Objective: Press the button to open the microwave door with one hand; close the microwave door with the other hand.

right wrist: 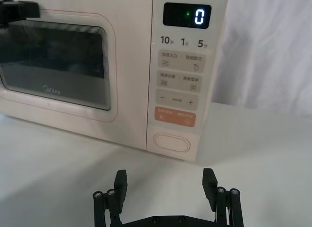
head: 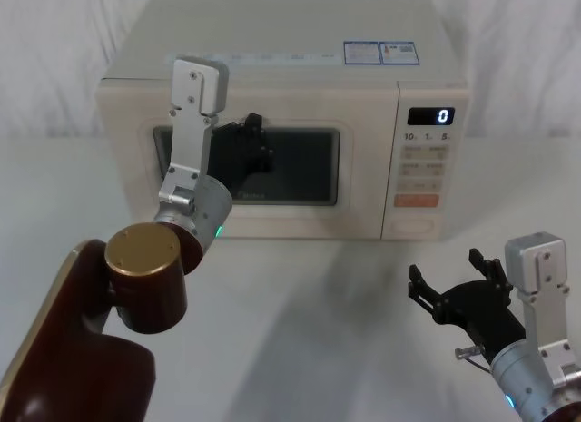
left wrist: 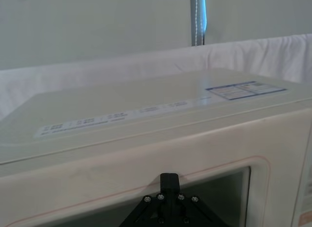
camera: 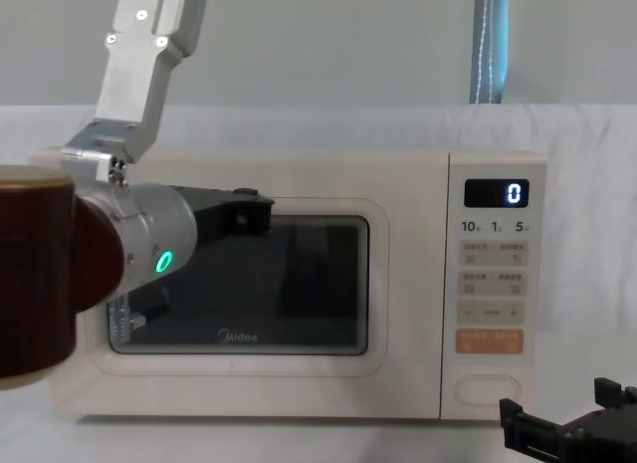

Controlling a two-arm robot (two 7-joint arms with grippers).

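Observation:
The cream microwave door (head: 272, 211) with its dark window stands flush with the oven front. My left gripper (head: 255, 142) is shut and rests against the door's upper frame (left wrist: 122, 171), with its tip (left wrist: 169, 180) touching the cream surface. It also shows in the chest view (camera: 253, 215). The button (right wrist: 171, 142) is the wide cream key at the bottom of the control panel (head: 414, 228). My right gripper (right wrist: 165, 180) is open, low over the table and set back from the button, touching nothing (head: 445, 269).
The microwave (head: 272, 68) stands on a white cloth-covered table (head: 318, 295), with a white curtain behind. The display (right wrist: 200, 15) reads 0, and an orange key (right wrist: 175, 116) sits just above the button. Bare table lies between the right gripper and the oven.

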